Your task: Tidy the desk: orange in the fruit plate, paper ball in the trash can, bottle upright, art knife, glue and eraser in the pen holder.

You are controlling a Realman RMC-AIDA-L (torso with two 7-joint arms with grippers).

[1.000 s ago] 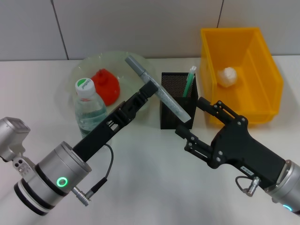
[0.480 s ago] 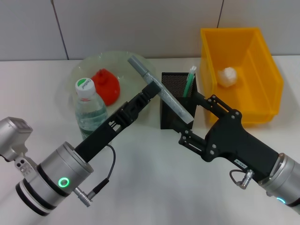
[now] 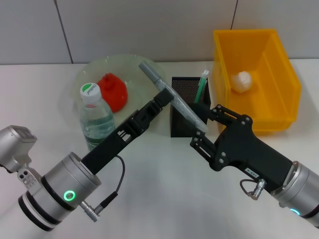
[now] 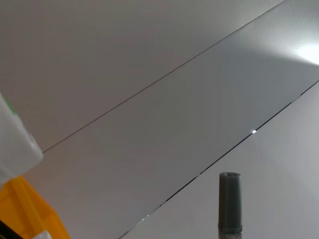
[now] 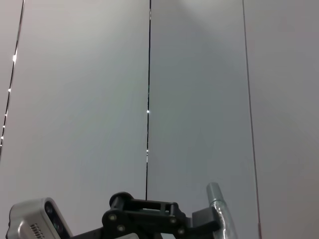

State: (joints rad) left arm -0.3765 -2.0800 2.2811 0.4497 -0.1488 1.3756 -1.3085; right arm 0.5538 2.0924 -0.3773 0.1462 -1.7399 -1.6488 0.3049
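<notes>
While left claw (image 3: 164, 97) grips art knife (image 3: 172, 97), right claw (image 3: 205, 124) closes in on its free end.

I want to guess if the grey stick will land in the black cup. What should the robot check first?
1. Left tool shut on the art knife: ok.
2. Art knife's lower end over the pen holder: cannot tell; it is held high above the rim, between the right tool's fingers.
3. Right tool's grip on the knife: cannot tell.
4. Room in the pen holder: ok; only a green pen shows inside.
5. Water bottle upright and apart from the left arm: ok.
6. Paper ball in the yellow bin: ok.
</notes>
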